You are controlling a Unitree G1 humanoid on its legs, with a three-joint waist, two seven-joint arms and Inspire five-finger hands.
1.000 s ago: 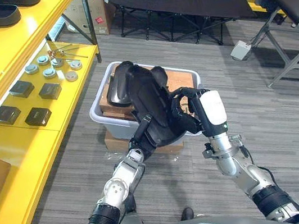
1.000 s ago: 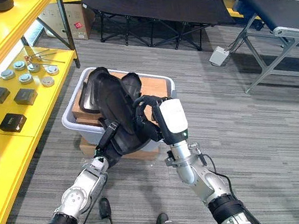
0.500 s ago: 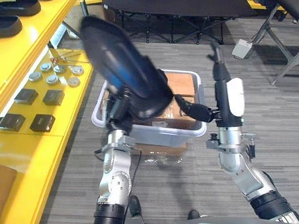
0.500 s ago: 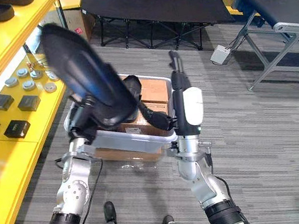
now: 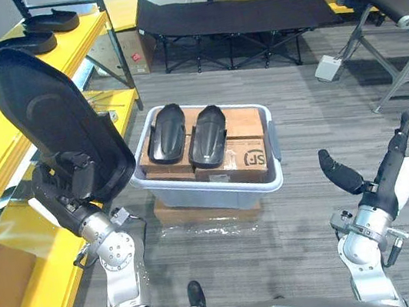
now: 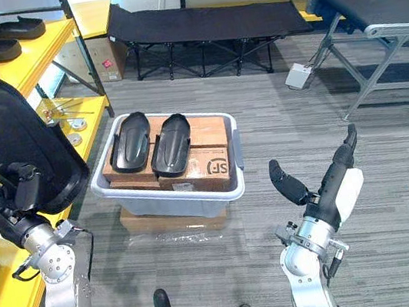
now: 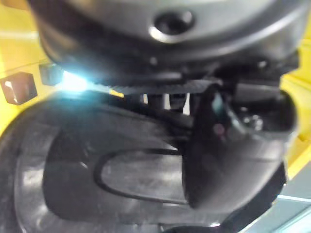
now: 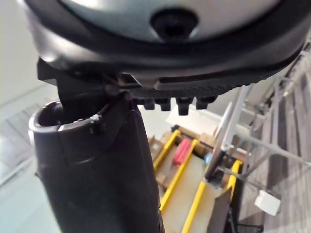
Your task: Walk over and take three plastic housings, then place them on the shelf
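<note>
Left hand: the left hand [image 5: 71,187] is raised beside the yellow metal shelf [image 5: 92,31], its fingers and thumb curled round the lower end of a large black plastic housing [image 5: 56,122].
Held housing: it stands nearly upright with its hollow side towards the camera. In the left wrist view the thumb seems to press across its inner face [image 7: 97,170].
Right hand: the right hand [image 5: 380,182] is low on the right above the floor, fingers straight and thumb spread, holding nothing.
Bin: two more black housings [image 5: 166,132] [image 5: 207,133] lie side by side on cardboard boxes [image 5: 247,150] in the grey plastic bin [image 5: 218,190].
Shelf: three black housings [image 5: 24,46] rest on the upper level.
</note>
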